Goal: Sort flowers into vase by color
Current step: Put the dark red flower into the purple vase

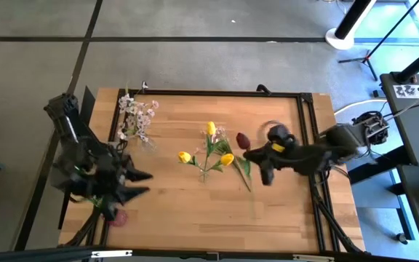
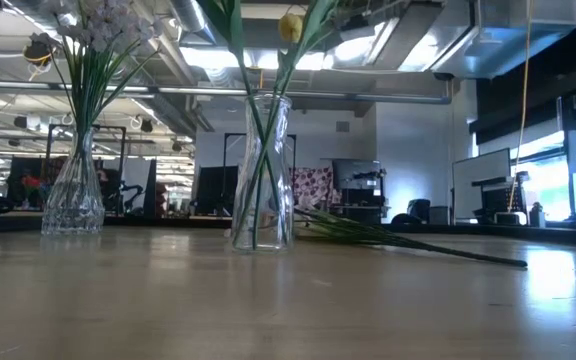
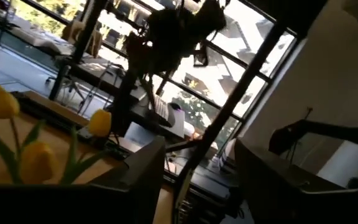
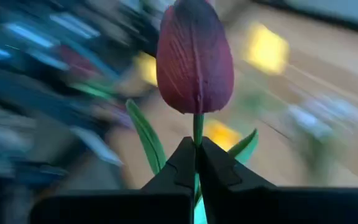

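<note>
My right gripper is shut on a dark red tulip, lifted right of the middle vase; in the high view the gripper has the bloom just beyond it. Three yellow tulips stand with their stems in a clear glass vase mid-table. White-pink blossoms stand in a second glass vase toward the far left. My left gripper hovers open near the left edge, its fingers pointing right, touching nothing. In its wrist view the yellow tulips show. My right gripper pinches the dark red tulip's green stem just below the bloom, between its two fingertips. The fingers come slanting down from the table's right and lie across the stem. The bloom stands beyond the fingertips, lifted clear of the table; the lower stem is hidden behind the fingers.
A long green stem lies flat on the table right of the middle vase. A reddish bloom sits by the left arm near the near-left corner. A black frame runs along the table's edges. Bare wood lies in the near middle.
</note>
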